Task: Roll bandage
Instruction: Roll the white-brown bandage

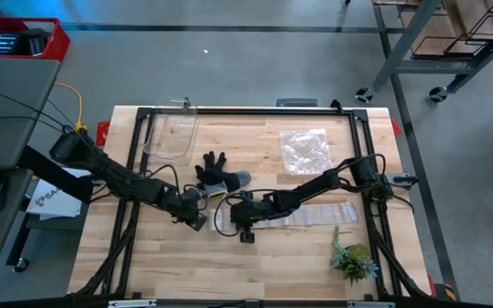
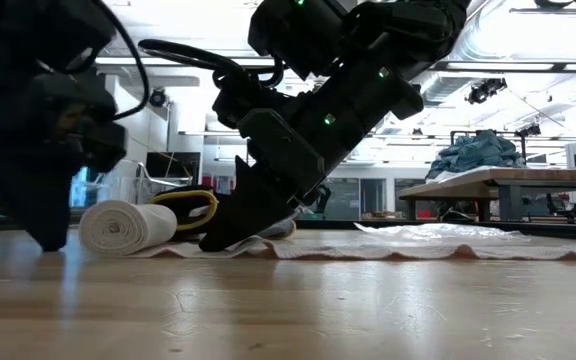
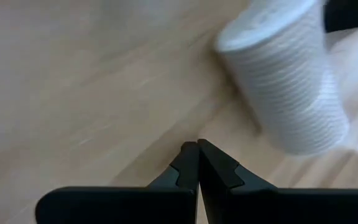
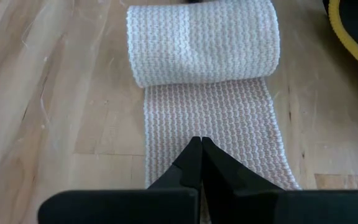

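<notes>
While both arms meet mid-table, left gripper (image 1: 197,221) pinched closed, holding nothing, at 9 o'clock of the rolled bandage (image 4: 202,46), right gripper (image 1: 246,233) closed empty, tips on the unrolled strip at 3 o'clock.

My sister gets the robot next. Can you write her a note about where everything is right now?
Left end effector: shut, empty, on the table beside the roll.
Right end effector: shut, tip pressing down on the flat strip just to the right of the roll.
Bandage: partly rolled; the roll sits near the table's middle, and the loose tail runs toward the right arm's side.
Done: the first part is wound up.
Left: roll up the rest of the tail.
Nearby: glove, plastic bag, plant.
</notes>
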### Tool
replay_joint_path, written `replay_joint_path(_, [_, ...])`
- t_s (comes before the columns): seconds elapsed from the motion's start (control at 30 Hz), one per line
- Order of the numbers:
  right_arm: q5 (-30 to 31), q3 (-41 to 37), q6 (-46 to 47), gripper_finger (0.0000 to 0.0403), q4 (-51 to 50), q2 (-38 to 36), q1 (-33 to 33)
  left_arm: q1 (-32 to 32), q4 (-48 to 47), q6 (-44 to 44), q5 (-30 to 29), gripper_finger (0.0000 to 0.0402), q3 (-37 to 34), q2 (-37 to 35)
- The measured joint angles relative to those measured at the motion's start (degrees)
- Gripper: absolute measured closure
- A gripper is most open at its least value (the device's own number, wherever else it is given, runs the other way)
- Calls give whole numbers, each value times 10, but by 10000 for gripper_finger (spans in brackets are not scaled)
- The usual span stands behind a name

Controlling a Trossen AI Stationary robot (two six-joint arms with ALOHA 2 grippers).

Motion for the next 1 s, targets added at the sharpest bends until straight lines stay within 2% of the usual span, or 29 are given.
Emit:
replay_joint_path(0.27, [0,0,1,403,2,0,0,1,84,13,-19,401,2,58])
replay_joint_path(0.43, [0,0,0,403,2,0,0,3,96,37,-31,401,1,65])
replay_joint_path(1.0, [0,0,15,403,3,0,0,14,148,24,-41,401,8,68])
